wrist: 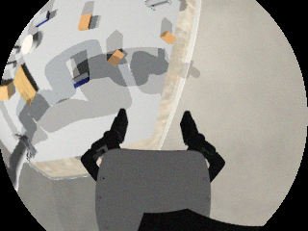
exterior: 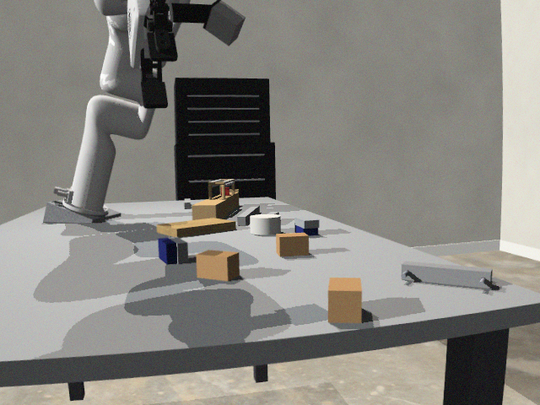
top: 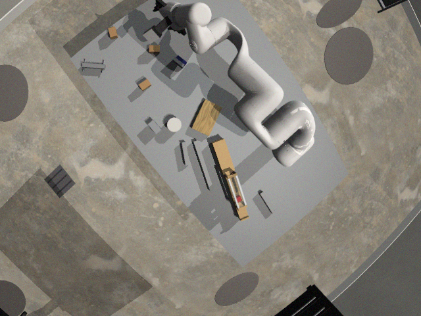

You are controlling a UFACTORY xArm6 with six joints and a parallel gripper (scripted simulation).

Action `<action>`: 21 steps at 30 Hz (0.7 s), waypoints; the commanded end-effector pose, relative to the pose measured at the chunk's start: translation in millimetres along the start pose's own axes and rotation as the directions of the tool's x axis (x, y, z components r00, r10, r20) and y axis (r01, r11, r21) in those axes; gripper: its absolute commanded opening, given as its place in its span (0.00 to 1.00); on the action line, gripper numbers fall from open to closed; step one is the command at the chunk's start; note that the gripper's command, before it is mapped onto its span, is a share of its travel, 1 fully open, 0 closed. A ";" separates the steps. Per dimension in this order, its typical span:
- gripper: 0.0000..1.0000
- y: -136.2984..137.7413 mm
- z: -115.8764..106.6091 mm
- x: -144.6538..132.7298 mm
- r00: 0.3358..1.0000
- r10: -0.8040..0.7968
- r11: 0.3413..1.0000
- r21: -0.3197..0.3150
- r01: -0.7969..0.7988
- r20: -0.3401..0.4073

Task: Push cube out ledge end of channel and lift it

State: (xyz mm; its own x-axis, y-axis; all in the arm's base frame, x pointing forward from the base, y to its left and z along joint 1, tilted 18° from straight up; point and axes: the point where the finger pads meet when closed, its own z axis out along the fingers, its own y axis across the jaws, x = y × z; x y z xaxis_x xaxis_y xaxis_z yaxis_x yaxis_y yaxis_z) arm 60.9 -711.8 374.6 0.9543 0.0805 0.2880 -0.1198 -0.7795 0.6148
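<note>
A small red cube (top: 239,198) (exterior: 226,191) sits inside a narrow see-through channel (top: 232,184) (exterior: 216,185) with a wooden frame, near the table's far side from the gripper. A long tan block (top: 222,155) (exterior: 214,207) adjoins one end of the channel. A short tan ledge (top: 243,212) lies at the other end, close to the cube. My gripper (top: 166,20) (exterior: 158,69) (wrist: 154,115) is open and empty. It hangs high above the opposite table corner, far from the channel. In the wrist view the fingers frame the table edge and the floor.
Thin dark rods (top: 200,164) (top: 182,152) (top: 264,201) lie beside the channel. A wooden slab (top: 206,117) (exterior: 196,227), a white cylinder (top: 173,124) (exterior: 265,224), tan cubes (top: 144,84) (exterior: 217,264) (exterior: 344,299), a blue-grey block (top: 179,61) (exterior: 172,250) and a grey bar (top: 92,64) (exterior: 446,274) stand about.
</note>
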 end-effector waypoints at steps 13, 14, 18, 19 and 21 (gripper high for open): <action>1.00 2.3 -2.4 0.5 1.000 -0.001 1.000 -0.006 0.001 0.000; 1.00 2.3 -2.4 0.5 1.000 -0.001 1.000 -0.006 0.001 0.000; 0.00 2.2 -2.3 0.6 1.000 -0.001 1.000 -0.005 0.001 0.000; 0.00 1.9 -2.2 1.2 1.000 -0.003 1.000 -0.005 0.003 -0.001; 0.00 -0.3 -1.0 6.2 1.000 -0.016 1.000 0.000 0.016 -0.004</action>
State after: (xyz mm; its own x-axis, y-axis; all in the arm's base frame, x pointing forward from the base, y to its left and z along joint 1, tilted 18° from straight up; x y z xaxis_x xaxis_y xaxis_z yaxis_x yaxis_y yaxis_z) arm 61.6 -711.5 374.5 0.9545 0.0825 0.2867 -0.1174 -0.7797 0.6150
